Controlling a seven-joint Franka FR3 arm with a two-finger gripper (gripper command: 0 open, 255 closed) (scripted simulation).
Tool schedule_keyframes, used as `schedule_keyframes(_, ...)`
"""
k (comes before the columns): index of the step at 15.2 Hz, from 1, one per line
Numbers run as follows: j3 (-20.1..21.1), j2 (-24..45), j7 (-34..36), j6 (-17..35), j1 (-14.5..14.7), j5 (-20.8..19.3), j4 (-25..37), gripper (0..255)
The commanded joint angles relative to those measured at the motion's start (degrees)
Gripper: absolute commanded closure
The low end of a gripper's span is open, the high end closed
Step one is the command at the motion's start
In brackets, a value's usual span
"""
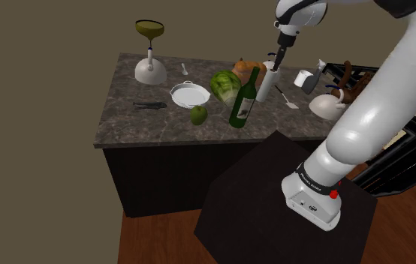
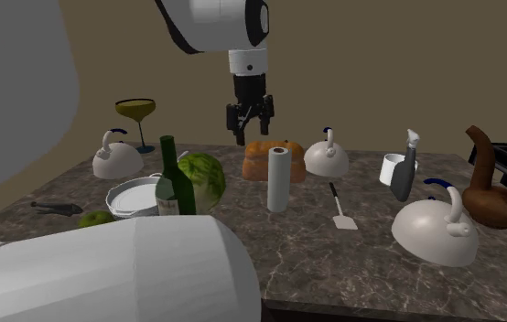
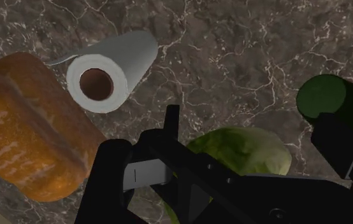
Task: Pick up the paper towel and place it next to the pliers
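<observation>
Paper towel roll [image 2: 279, 178], upright mid-counter [image 2: 352, 261]: likely light, soft; grasp its sides. Gripper [image 2: 250, 134] above it, fingers apart, empty.

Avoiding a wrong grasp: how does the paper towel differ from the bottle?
The paper towel is white, the bottle dark green. The paper towel is a plain cylinder with a hollow core; the bottle narrows to a neck. The paper towel stands by the bread loaf, the bottle by the lettuce. Both stand upright on the counter.
</observation>
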Motion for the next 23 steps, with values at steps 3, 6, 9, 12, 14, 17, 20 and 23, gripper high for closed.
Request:
schedule_keyframes(3, 0.24, 10.3, -8.13, 0.24, -3.53, 7.48, 8.9, 0)
schedule_keyframes(6, 1.59, 17.67, -12.86, -0.65, -7.24, 12.1, 16.43, 0)
schedule_keyframes(9, 3.37, 25.0, -16.45, -2.37, -11.32, 15.77, 25.09, 0)
schedule_keyframes(12, 3.86, 26.33, -16.92, -1.39, -11.9, 16.39, 25.37, 0)
schedule_keyframes(14, 4.12, 27.06, -17.16, -0.25, -12.06, 16.79, 24.9, 0)
schedule_keyframes(17, 4.62, 28.45, -17.62, 1.74, -12.38, 17.55, 24.19, 0)
schedule_keyframes(20, 4.62, 28.45, -17.62, 1.74, -12.38, 17.55, 24.19, 0)
schedule_keyframes(23, 4.62, 28.45, -17.62, 1.74, -12.38, 17.55, 24.19, 0)
